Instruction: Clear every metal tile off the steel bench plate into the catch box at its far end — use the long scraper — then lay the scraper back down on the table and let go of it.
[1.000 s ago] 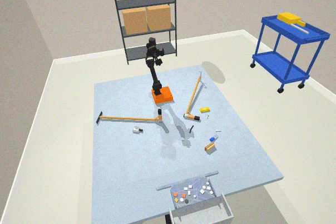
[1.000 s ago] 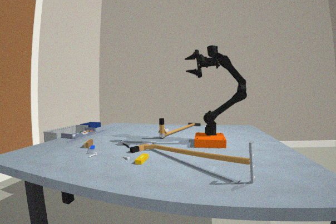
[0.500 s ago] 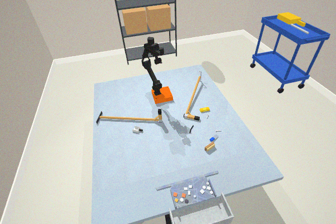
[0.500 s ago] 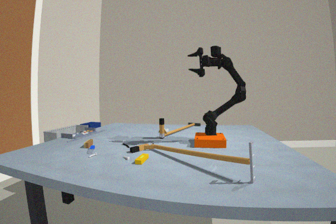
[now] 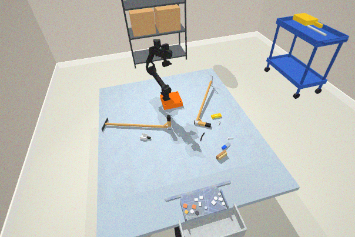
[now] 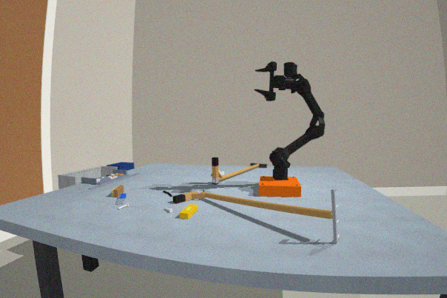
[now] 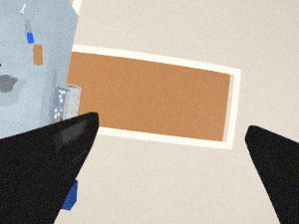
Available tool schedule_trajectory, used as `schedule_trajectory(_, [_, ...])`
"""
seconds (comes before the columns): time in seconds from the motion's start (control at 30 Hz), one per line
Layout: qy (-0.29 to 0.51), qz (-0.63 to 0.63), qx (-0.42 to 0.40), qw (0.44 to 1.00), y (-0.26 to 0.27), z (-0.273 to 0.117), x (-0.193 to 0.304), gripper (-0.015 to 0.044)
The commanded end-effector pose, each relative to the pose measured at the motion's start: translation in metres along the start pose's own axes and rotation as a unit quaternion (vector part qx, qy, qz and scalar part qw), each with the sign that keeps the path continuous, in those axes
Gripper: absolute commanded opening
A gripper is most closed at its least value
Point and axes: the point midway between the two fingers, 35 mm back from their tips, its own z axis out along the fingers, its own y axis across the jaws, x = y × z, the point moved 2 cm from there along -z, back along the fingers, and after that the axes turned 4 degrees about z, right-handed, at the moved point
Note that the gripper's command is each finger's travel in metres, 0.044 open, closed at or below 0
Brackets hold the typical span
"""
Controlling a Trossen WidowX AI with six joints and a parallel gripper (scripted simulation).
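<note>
My gripper [image 6: 255, 80] [image 7: 173, 126] is wide open and empty, raised high above the table by the orange base. The long scraper [image 5: 135, 125] [image 6: 238, 172] lies on the table with its dark blade at the left and its black-tipped grip standing up near the base. The bench plate [image 5: 210, 210] is at the table's front edge in the top view. Several small pieces lie spread over it: white squares and discs, orange squares [image 5: 185, 206], a yellow piece [image 5: 186, 212] and a dark disc [image 5: 197, 213]. The grey catch box [image 5: 241, 218] [image 6: 70, 180] adjoins the plate's outer end.
A second long tool [image 5: 204, 100] [image 6: 266, 206] with a toothed head lies right of the base. Near it are a yellow block [image 5: 216, 116] [image 6: 189, 211], a black curved strip [image 5: 202, 136] and a wooden block [image 5: 221, 154] [image 6: 118, 191] [image 7: 38, 55]. A white clip [image 5: 144, 137] lies by the scraper.
</note>
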Motion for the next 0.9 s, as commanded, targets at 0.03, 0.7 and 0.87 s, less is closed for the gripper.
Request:
schedule_trajectory(0.03, [-0.038, -0.036, 0.015, 0.999, -0.002, -0.008, -0.006, 0.044])
schedule_trajectory(0.7, [-0.158, -0.146, 0.082, 0.973, -0.009, -0.034, -0.017, 0.044])
schedule_trajectory(0.87, [-0.185, -0.171, 0.104, 0.962, -0.011, -0.041, -0.018, 0.044])
